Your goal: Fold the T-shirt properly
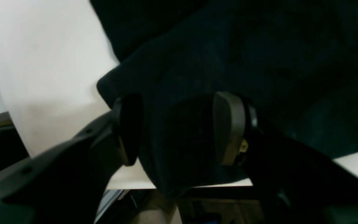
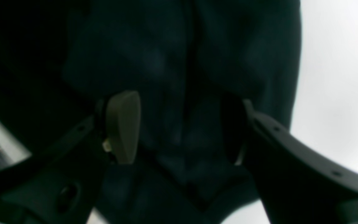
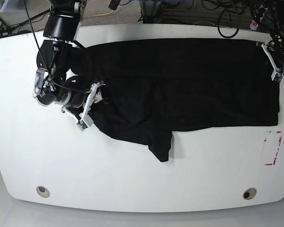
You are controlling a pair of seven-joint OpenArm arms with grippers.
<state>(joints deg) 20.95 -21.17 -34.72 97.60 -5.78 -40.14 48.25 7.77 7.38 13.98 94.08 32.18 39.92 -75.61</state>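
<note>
the large white oval table (image 3: 132,189) carries the plain black soft-fabric t-shirt (image 3: 189,85), its long axis running side to side between the arms. the right end effector (image 3: 91,105) straddles one end with spread jaws; the left end effector (image 3: 274,64) likewise brackets the opposite edge, ungripped.

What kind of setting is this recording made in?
Most likely a robotics lab or test bench. A white table with rounded corners holds only a black T-shirt, two robot arms work at its ends, and loose cables and equipment crowd the floor behind its far edge.
</note>
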